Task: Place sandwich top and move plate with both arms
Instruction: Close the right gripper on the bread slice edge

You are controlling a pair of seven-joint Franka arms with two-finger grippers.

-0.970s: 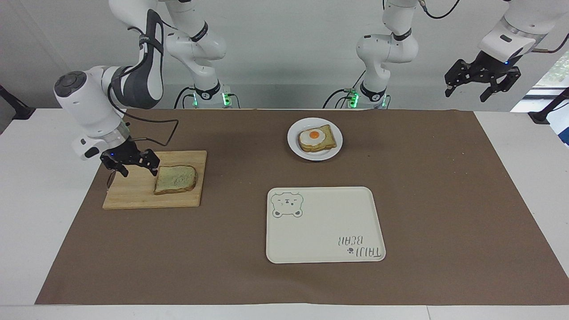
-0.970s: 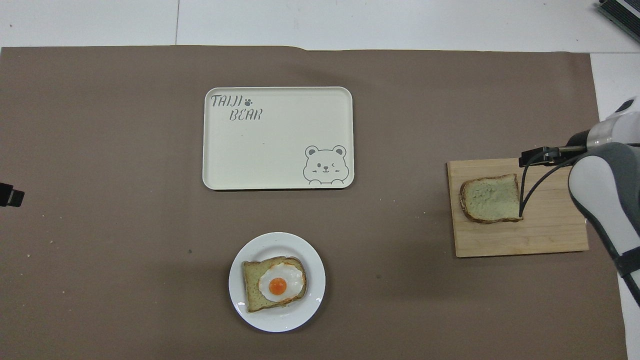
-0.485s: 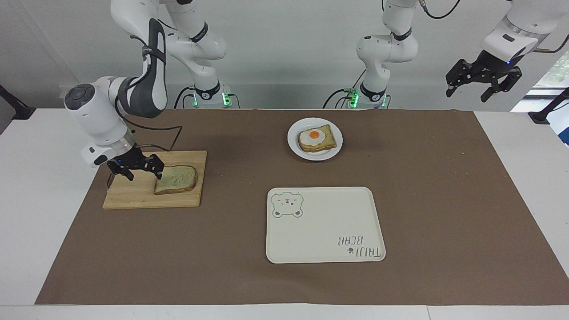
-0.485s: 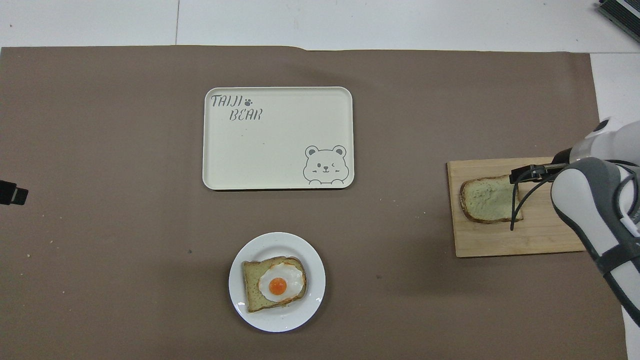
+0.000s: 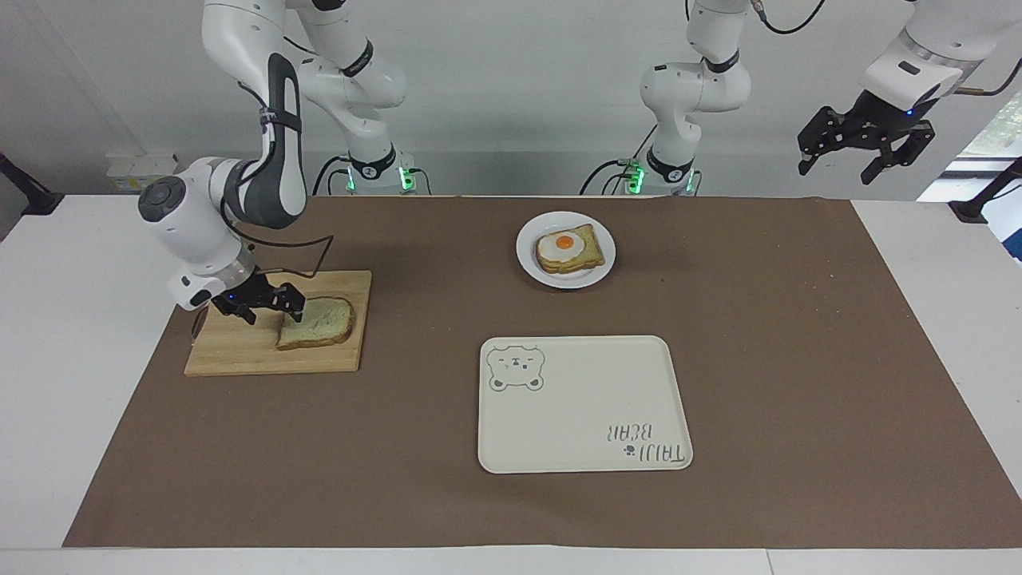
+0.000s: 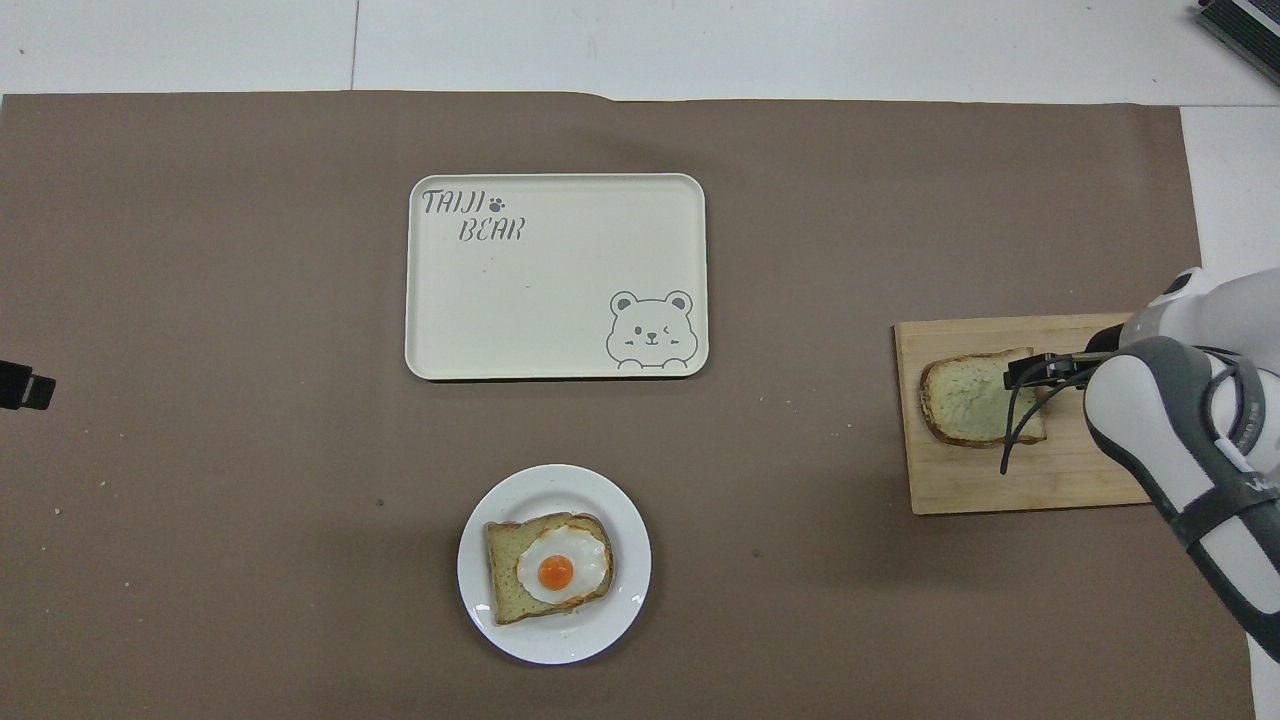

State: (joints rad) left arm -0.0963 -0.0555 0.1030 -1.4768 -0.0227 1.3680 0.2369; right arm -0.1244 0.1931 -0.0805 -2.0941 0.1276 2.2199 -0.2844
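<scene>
The bread [image 5: 316, 322] lies flat on the board [image 5: 239, 351] — light, soft, crumbly; pinch its crust edge gently. Right gripper [image 5: 259, 303] wide at that edge; left gripper [image 5: 866, 144] waits, wide, raised.

Overhead: right arm [image 6: 1180, 450] covers the cutting board's [image 6: 980, 480] corner and one edge of the bread slice [image 6: 965, 400]. Left tool [image 6: 20, 385] cut off at frame edge, only a tip shows. Facing view: both arms' upper links cropped.
</scene>
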